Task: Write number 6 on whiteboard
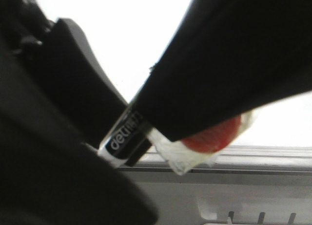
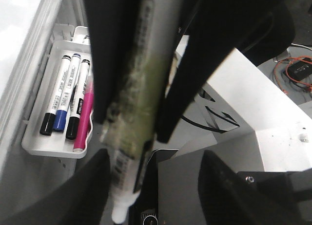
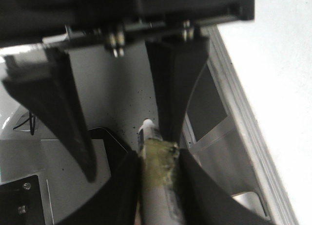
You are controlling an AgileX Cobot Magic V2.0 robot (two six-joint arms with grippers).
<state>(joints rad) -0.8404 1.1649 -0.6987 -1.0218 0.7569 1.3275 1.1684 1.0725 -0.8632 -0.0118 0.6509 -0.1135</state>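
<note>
The whiteboard [image 1: 122, 30] is the bright white surface behind both grippers, edged below by a grey rail [image 1: 253, 159]. It also shows in the left wrist view [image 2: 17, 35] and the right wrist view [image 3: 278, 88]. No number 6 shows on any part in view. My right gripper [image 3: 157, 154] is shut on a white marker [image 3: 156, 196] wrapped in greenish tape. The marker's labelled barrel shows in the front view [image 1: 124, 140]. My left gripper [image 2: 156, 154] is open, and the marker's white end [image 2: 121, 210] sits between its fingers without contact.
A white tray [image 2: 48, 148] on the ledge below the board holds two black markers, a blue one [image 2: 66, 93] and a pink one [image 2: 84, 118]. A red pad under clear tape [image 1: 214, 137] sits on the marker in the right gripper. White and grey robot base panels [image 2: 253, 108] lie below.
</note>
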